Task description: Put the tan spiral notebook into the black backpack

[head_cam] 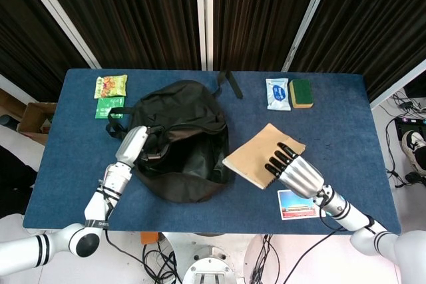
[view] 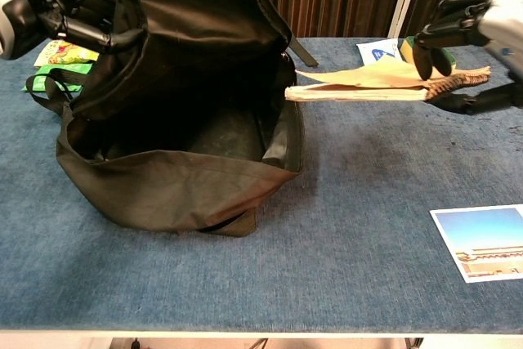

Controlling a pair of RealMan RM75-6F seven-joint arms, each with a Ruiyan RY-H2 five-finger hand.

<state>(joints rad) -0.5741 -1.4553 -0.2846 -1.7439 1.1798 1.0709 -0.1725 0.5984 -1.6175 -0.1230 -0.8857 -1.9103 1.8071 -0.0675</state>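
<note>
The black backpack lies open left of centre, its mouth gaping toward the chest camera. My left hand grips the upper rim of the bag and holds it up. The tan spiral notebook hangs flat above the table, and my right hand grips its spiral edge. In the chest view the notebook is level, its free end at the bag's right rim, with the right hand at the far right.
A photo card lies on the blue table near the front right. A white wipes pack and green sponge sit at the back right. Two snack packets lie back left. A loose strap trails behind the bag.
</note>
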